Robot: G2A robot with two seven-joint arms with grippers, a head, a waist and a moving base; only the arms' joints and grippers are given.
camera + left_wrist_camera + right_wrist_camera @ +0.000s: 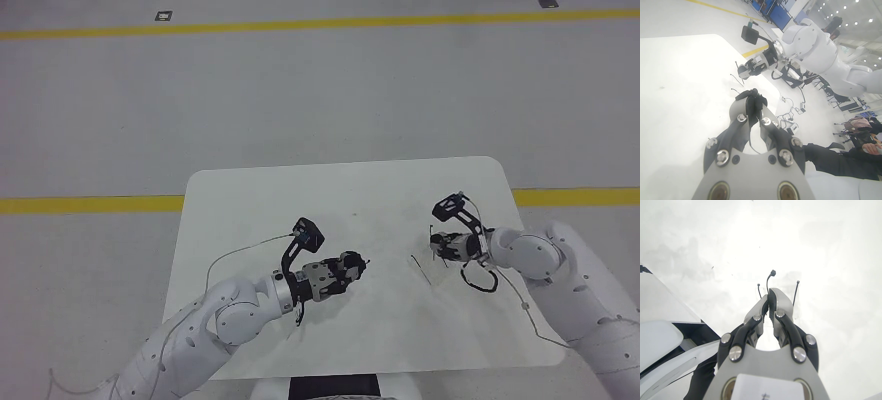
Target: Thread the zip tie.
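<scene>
"What's the right gripper (pixel 769 294) got?"
"It's pinched tight on the zip tie (pixel 773 272), head poking out past its tips. A loose tie (pixel 796 291) lies just beside."
"And the left gripper (pixel 753 99)?"
"Closed too, with a black strip (pixel 750 140) trailing back between its fingers."

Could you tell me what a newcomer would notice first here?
The right gripper, over the white table's right side, pinches a thin black zip tie, its head sticking out. The left gripper, nearer the middle, is shut on a thin black strand; loose black ties lie between them.
</scene>
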